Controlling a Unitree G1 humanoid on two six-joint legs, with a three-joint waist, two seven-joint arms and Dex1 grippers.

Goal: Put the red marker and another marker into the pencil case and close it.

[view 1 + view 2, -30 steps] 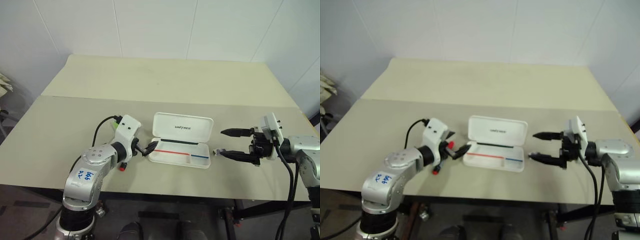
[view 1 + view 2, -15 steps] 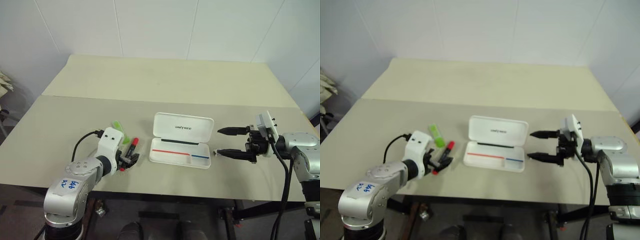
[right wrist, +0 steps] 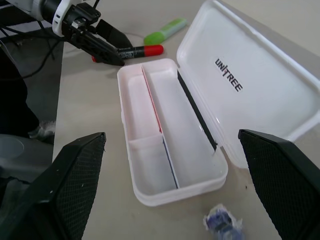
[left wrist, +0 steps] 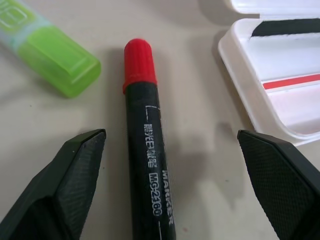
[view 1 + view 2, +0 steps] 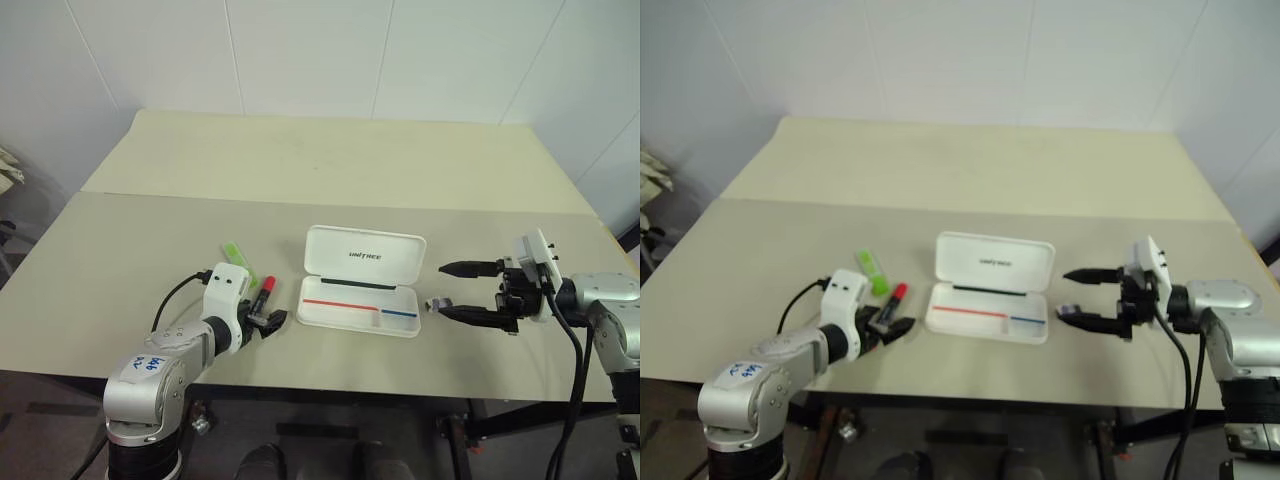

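Red-capped red marker (image 4: 148, 150) lying on the table between the left gripper (image 4: 170, 175)'s spread fingers, evidently for pickup; open pencil case (image 3: 170, 145) between the right gripper (image 5: 470, 292)'s spread fingers, apparently awaiting loading.

Bright, even light; soft shadows, right eye view blurred.

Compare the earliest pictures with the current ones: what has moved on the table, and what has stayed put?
The left gripper has swung away from the white plastic pencil case, leftwards and down to the black marker with the red cap, which now lies between its open fingers, not gripped. The light-green marker, earlier hidden behind the arm, now shows. The case stays open in place; the right gripper stays open beside it.
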